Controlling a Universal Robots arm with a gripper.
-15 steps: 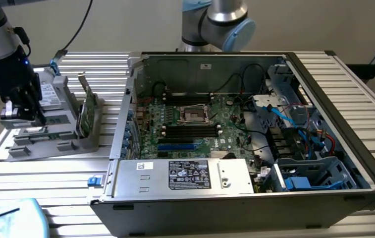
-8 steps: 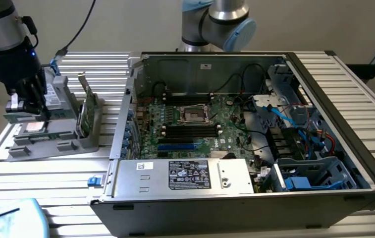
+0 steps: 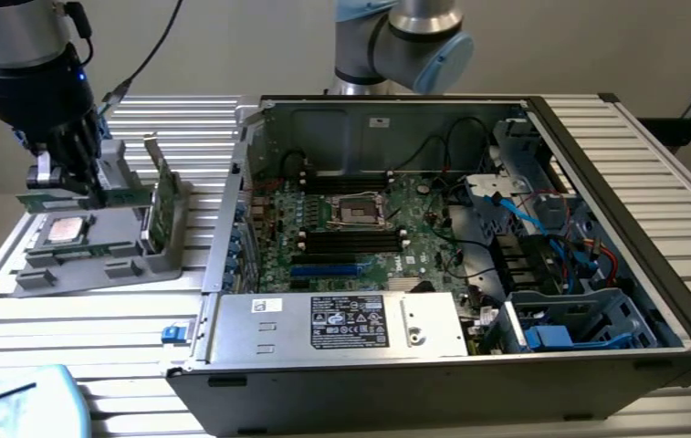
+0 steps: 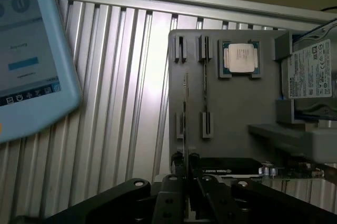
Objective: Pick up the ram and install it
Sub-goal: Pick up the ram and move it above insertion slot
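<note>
Jaws nearly closed, pinching ram (image 3: 53, 197) just above tray (image 4: 237, 108) beneath them; pickup apparently done, install pending, calling for square alignment over a slot (image 3: 345, 242).

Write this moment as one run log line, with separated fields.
gripper: shut on ram | ram: over grey holder | installed: not yet

Open desktop computer case (image 3: 443, 397) lies on its side on a ribbed aluminium table (image 3: 89, 319). At the exterior view's left sit a grey parts holder (image 3: 89, 269) and a blue-edged tablet (image 3: 10, 406).
</note>
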